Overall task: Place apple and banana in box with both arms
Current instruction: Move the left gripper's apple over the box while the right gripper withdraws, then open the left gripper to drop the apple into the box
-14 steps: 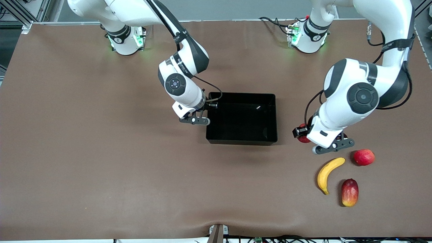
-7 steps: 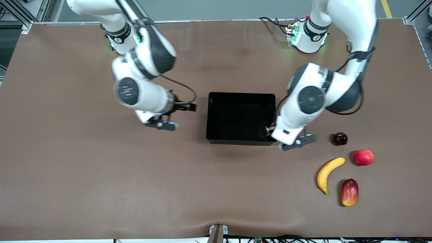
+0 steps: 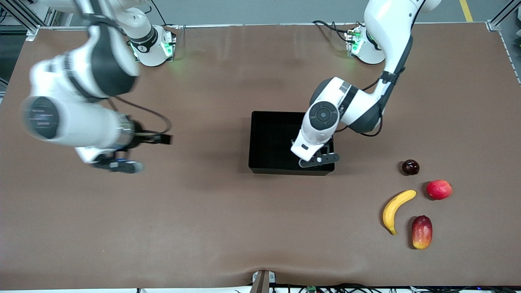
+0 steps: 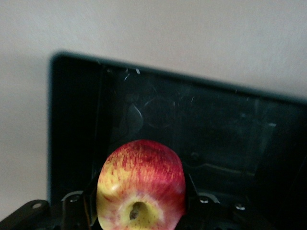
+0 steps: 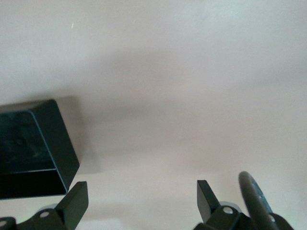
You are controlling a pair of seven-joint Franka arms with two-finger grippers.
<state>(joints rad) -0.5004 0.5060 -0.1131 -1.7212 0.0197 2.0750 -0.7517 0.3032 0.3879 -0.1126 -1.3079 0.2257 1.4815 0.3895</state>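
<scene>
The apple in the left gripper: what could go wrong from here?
1. The left gripper holds the apple over the box, nearer the right wall in the front view. Released here, the apple might hit the rim and roll out.

2. The banana lies among a mango, a red fruit and a plum. A later grasp may bump these.

3. The open right gripper, over bare table, is far from the banana.

In the front view the left arm's wrist hides the apple [image 4: 141, 187] and part of the box [image 3: 268, 140]. The right gripper [image 3: 118, 165] is motion-blurred there. The left wrist view's edge cuts off the apple's underside.
</scene>
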